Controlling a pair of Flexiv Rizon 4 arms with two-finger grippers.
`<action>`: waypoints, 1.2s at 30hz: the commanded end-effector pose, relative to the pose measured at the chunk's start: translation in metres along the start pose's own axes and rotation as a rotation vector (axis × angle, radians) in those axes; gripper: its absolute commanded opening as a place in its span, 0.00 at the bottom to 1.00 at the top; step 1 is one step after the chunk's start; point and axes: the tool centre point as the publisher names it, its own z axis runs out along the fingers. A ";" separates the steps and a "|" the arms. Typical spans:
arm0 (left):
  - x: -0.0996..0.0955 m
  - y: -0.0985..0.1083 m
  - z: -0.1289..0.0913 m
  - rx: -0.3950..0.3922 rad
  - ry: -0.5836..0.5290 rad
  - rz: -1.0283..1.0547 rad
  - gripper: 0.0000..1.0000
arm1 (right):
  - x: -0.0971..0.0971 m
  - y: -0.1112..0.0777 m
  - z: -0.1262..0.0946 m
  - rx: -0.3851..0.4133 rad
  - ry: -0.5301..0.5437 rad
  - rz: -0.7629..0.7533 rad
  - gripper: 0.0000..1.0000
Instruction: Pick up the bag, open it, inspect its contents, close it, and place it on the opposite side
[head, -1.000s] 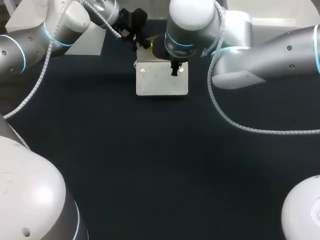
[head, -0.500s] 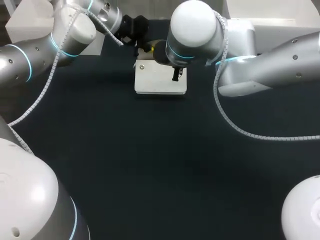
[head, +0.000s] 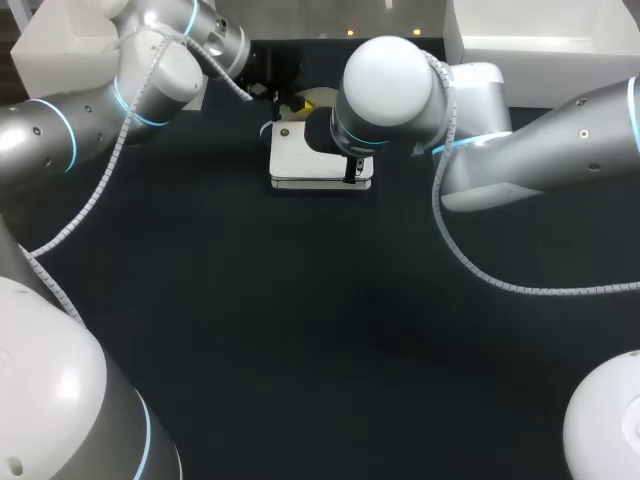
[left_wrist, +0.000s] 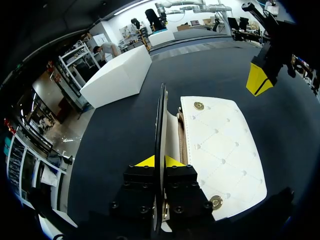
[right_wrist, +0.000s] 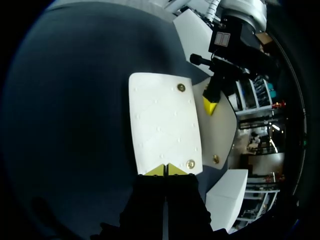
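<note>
left gripper (left_wrist: 159, 161) clamps the lifted flap (right_wrist: 221, 134) of the white quilted bag (left_wrist: 220, 150); right gripper (right_wrist: 165, 170), fingers closed together, at the bag's edge.

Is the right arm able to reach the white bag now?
Probably yes: the right pincer sits at the edge of the bag, beside a gold stud, with nothing between them.

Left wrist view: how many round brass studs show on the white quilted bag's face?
2. One brass stud at the white quilted bag's far corner; the other at its near corner, beside the left gripper. More may be hidden.
</note>
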 end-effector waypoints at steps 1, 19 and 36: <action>-0.003 0.001 0.001 0.004 0.004 0.001 0.00 | 0.000 0.002 0.000 0.004 -0.001 0.000 0.00; 0.001 0.029 0.029 0.024 -0.006 0.059 0.00 | 0.035 0.005 0.015 0.013 -0.091 -0.063 0.00; 0.013 0.028 0.031 0.025 0.029 0.086 0.00 | 0.038 -0.004 0.042 0.066 -0.079 -0.104 0.39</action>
